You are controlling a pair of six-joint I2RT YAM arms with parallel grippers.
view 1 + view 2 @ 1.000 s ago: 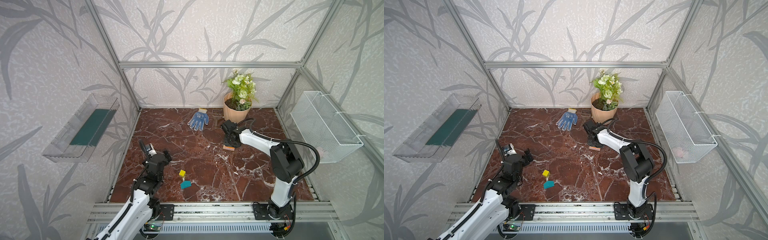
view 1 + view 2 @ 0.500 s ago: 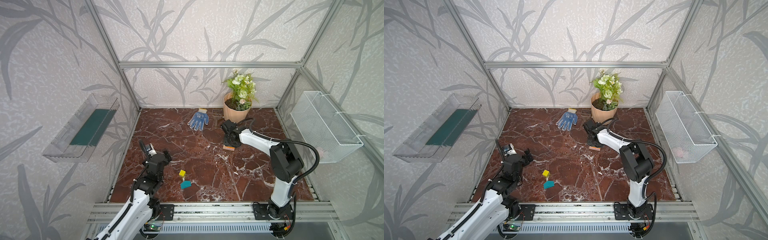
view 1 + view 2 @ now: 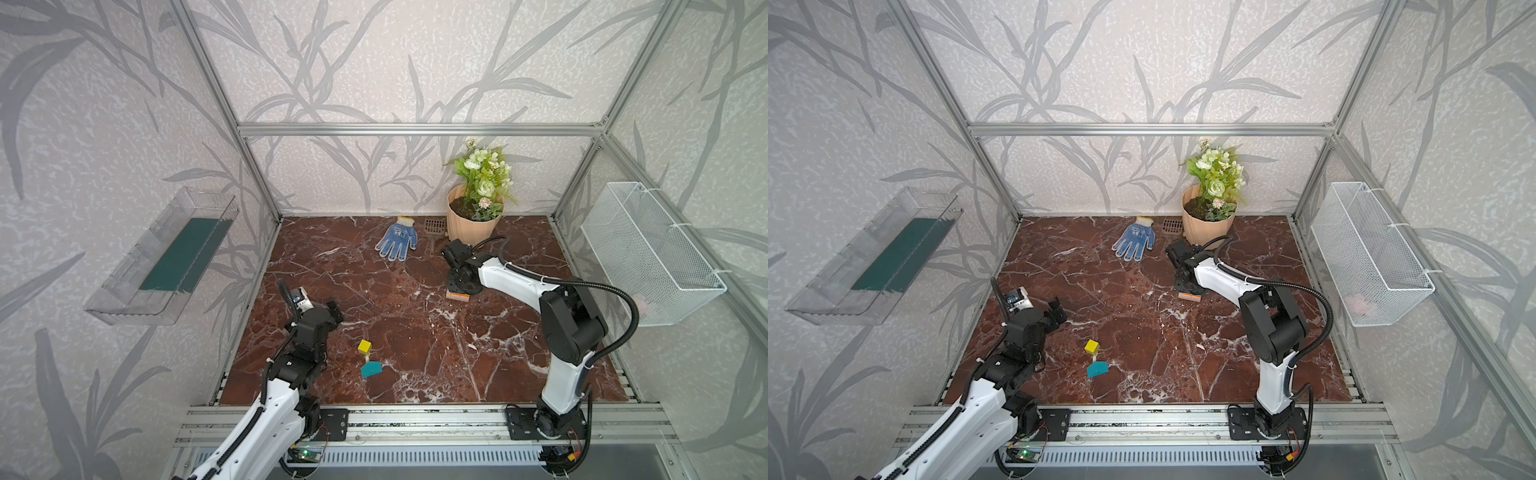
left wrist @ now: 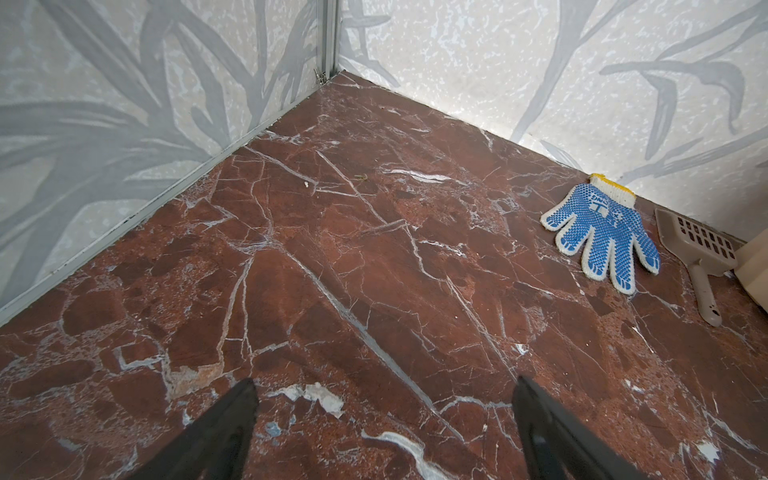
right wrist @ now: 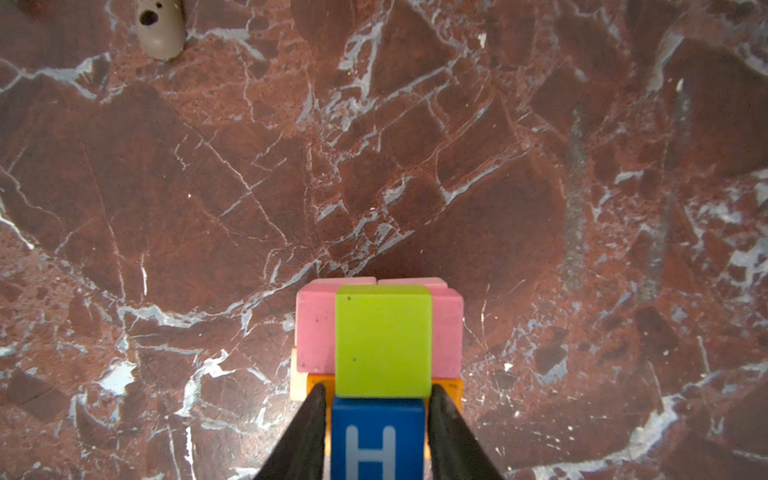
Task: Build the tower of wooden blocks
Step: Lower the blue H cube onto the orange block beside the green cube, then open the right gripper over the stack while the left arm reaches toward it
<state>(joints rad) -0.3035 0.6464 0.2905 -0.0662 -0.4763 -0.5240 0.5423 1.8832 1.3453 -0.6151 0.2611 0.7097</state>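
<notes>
One pot (image 3: 469, 232); one glove (image 4: 602, 232), its print illegible; tower (image 5: 316, 328) near the pot, mostly hidden under the right gripper (image 5: 376, 388) in both top views; its jaws flank the blue cube (image 5: 378, 440) marked "H", clamped or not I cannot tell; left gripper (image 4: 384, 381) jaws wide apart, empty; two loose blocks: yellow cube (image 3: 364, 346), teal piece (image 3: 371, 369).

Partial tower (image 5: 382, 340); yellow blk (image 3: 365, 346), teal blk (image 3: 371, 369)

Red-brown marble desk (image 3: 415, 332) bearing a blue-dotted work glove (image 3: 397, 243) near the back wall, a tan slotted scoop (image 3: 433, 232) just beside it, and a ribbed peach flowerpot (image 3: 469, 227) holding flowers. Side walls: clear bin (image 3: 124, 291) with green liner; white wire basket (image 3: 648, 253).
</notes>
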